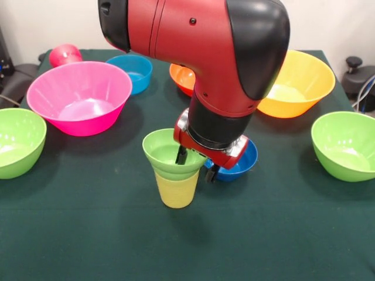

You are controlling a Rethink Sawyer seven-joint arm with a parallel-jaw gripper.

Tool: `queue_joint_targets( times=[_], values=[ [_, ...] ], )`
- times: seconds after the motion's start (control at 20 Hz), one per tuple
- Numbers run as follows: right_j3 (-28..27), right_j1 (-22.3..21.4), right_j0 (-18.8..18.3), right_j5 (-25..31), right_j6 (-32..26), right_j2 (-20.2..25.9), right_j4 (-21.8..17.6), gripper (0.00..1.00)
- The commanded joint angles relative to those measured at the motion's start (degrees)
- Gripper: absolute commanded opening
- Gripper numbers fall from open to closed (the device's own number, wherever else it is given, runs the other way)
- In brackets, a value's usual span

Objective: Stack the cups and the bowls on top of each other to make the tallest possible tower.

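Note:
A pale yellow cup [176, 190] stands upright at the table's middle front. A small lime green bowl [165, 153] sits in its mouth, making a low tower. My gripper [197, 164] hangs over the bowl's right rim, open, with one finger [181, 155] inside the bowl and the other [212, 174] outside it. A dark blue bowl [241, 163] lies just behind the gripper, partly hidden. The red cup [64, 54] is at the far left corner.
A big pink bowl [79, 96] is at the left, with a light blue bowl [133, 70] behind it. An orange-red bowl [181, 76] and a yellow-orange bowl [299, 85] are at the back. Lime green bowls stand at the left edge [17, 140] and the right edge [345, 145].

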Motion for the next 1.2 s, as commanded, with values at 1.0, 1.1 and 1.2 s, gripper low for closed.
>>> queue_joint_targets(
  times=[1.0, 1.1, 1.2],
  values=[
    [5.33, -1.95, -2.02, 9.02, -16.06, 10.93, -3.98, 1.0],
    [5.58, -2.5, -2.25, 9.61, -16.2, 11.09, -4.23, 1.0],
    [6.18, -3.31, -2.38, 10.02, -16.24, 11.18, -4.5, 1.0]
  ],
)
